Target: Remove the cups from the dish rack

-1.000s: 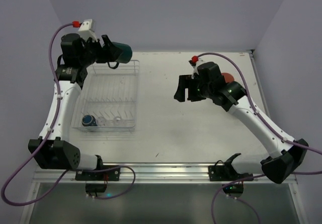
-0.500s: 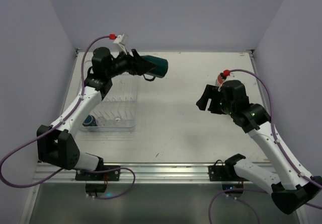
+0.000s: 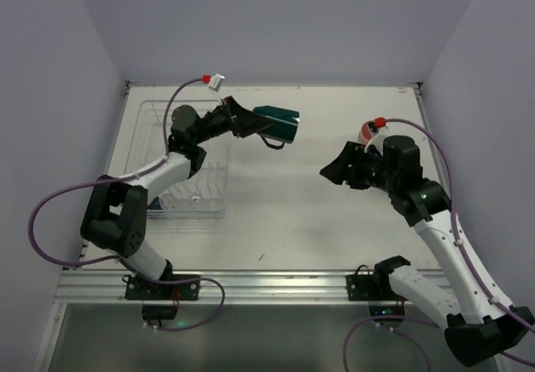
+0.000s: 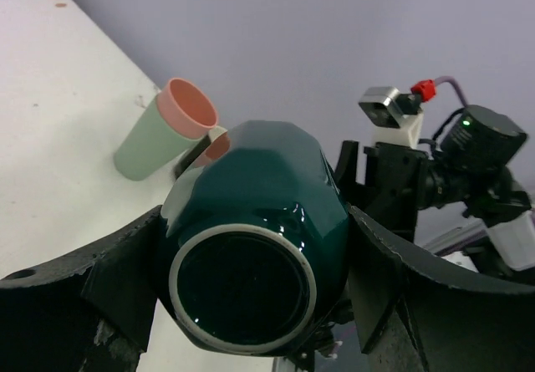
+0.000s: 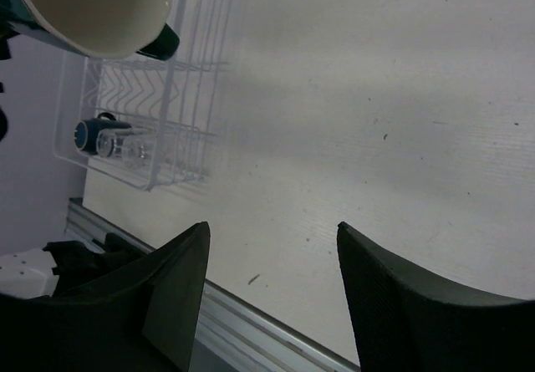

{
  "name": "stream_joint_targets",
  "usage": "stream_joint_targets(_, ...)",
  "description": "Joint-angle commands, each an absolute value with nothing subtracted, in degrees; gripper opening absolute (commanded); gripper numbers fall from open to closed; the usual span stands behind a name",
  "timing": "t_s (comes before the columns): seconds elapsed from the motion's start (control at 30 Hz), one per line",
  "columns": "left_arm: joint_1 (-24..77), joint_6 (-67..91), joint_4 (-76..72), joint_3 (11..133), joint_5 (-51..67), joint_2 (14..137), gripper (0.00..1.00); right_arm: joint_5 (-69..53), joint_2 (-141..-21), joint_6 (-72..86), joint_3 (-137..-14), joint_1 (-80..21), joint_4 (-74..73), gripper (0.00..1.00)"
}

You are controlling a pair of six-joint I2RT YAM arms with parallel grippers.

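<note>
- Left claw [image 3: 253,124] is clamped on a dark teal cup [image 3: 278,123] lying sideways, its mouth toward the right claw [image 3: 337,170], whose jaws are apart and empty.
- A second ago the cup hung over the dish rack [image 3: 209,210]; now it is beyond the rack, above the surface [image 3: 276,205].
- A dark mug [image 5: 86,134] and a clear glass [image 5: 125,145] remain racked.

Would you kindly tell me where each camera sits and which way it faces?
Top external: above, behind the robot, looking down on the dish rack, left arm and right arm.
Left wrist: on the left gripper, facing the right arm past its held teal cup; both fingers show.
Right wrist: looks across table at the rack; own fingers show.
Shared: teal cup shows in all three.
</note>
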State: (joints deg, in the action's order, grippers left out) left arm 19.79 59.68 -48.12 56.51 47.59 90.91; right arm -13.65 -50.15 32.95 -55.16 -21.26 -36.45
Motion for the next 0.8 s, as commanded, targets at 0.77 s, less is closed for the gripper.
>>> stream_joint_targets(0.77,26.01,101.17,-97.03,50.18,33.49,97.74,0.0,-37.36,-48.87,33.84,-43.77,-12.92,4.4,0.56)
